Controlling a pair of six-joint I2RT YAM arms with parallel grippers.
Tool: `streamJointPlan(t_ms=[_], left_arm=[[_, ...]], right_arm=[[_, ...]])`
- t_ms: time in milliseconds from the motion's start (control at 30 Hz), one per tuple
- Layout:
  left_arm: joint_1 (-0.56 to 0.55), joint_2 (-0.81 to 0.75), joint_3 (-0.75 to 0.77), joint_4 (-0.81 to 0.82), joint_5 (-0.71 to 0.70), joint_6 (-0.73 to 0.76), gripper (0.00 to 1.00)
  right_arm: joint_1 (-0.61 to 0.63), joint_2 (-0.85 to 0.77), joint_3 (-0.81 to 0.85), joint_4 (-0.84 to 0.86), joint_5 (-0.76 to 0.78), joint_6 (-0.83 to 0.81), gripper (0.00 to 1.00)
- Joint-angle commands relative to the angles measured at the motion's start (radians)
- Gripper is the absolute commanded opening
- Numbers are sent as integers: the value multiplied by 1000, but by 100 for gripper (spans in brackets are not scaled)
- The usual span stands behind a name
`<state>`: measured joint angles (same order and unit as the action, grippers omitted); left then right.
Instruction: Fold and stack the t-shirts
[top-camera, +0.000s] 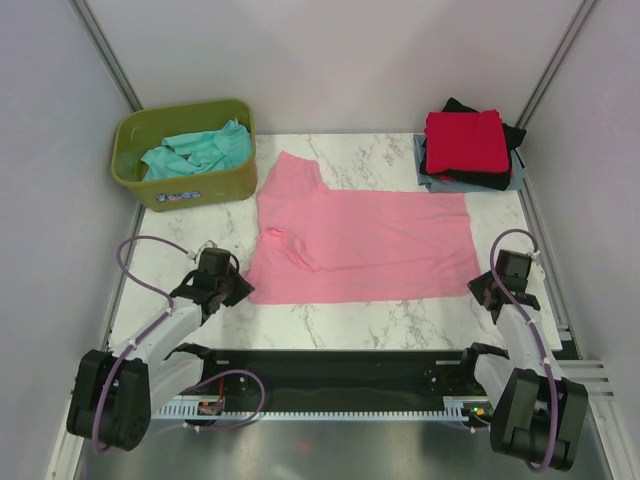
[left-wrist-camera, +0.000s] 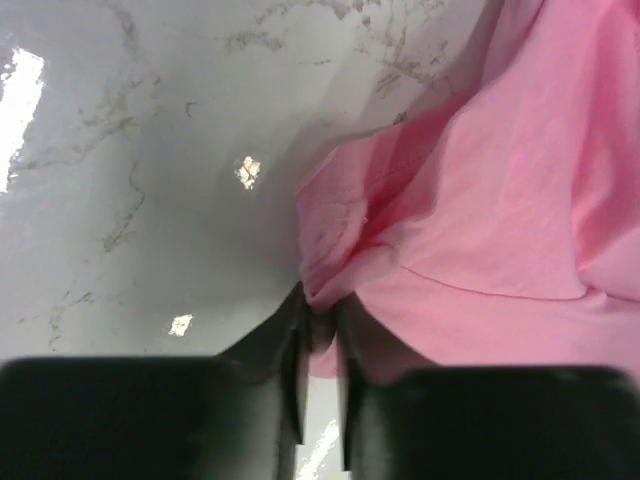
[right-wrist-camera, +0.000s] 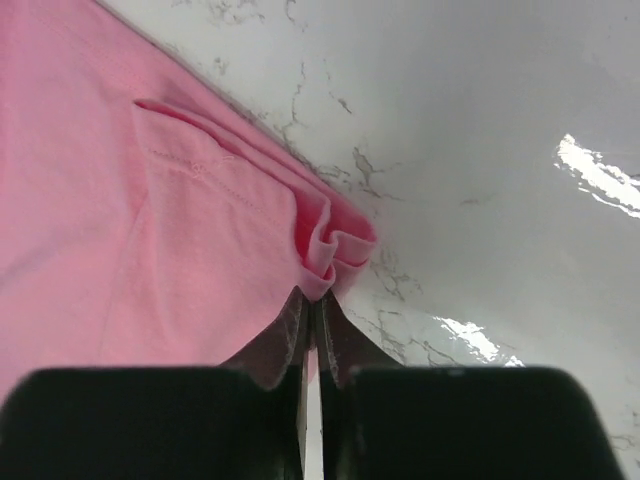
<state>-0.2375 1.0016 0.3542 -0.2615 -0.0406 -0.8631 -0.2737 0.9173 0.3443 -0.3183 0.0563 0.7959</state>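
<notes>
Down at the near edge, both arms are leaning out over the table (top-camera: 330, 325). Between them the pink shirt (top-camera: 370, 240) is lying spread flat across the middle of the marble. The left gripper (top-camera: 243, 290) is sitting at its near left corner and the right gripper (top-camera: 478, 290) at its near right corner. At the far left, a tub (top-camera: 185, 185) is holding a crumpled teal shirt (top-camera: 195, 150). At the far right, a red shirt (top-camera: 463, 140) is lying folded on a black shirt (top-camera: 470, 182), with a grey-blue shirt (top-camera: 421, 152) underneath.

From the left wrist, the left gripper (left-wrist-camera: 320, 312) is pinching a bunched corner of the pink shirt (left-wrist-camera: 500, 200), its jaws almost together with only cloth between them. Bare table (left-wrist-camera: 150, 150) is showing to the left.

From the right wrist, the right gripper (right-wrist-camera: 312, 300) is clamping a puckered corner of the pink shirt (right-wrist-camera: 150, 200), jaws nearly touching. Table (right-wrist-camera: 480, 150) is showing to the right.
</notes>
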Motion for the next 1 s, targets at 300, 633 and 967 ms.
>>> streamJointPlan(t_ms=[300,633,967], left_arm=[[-3,-205,120,-192,35,13,2],[-3,-379,141,-395,159,-50,4],[-20,-468,203,-541,234,-74,41]], right_arm=[[-174,-148,122,-181,-69,-46,0],[-271,-287,122,-380,-128,-57,0],[-272,-316,154,-458,-144,-72,57]])
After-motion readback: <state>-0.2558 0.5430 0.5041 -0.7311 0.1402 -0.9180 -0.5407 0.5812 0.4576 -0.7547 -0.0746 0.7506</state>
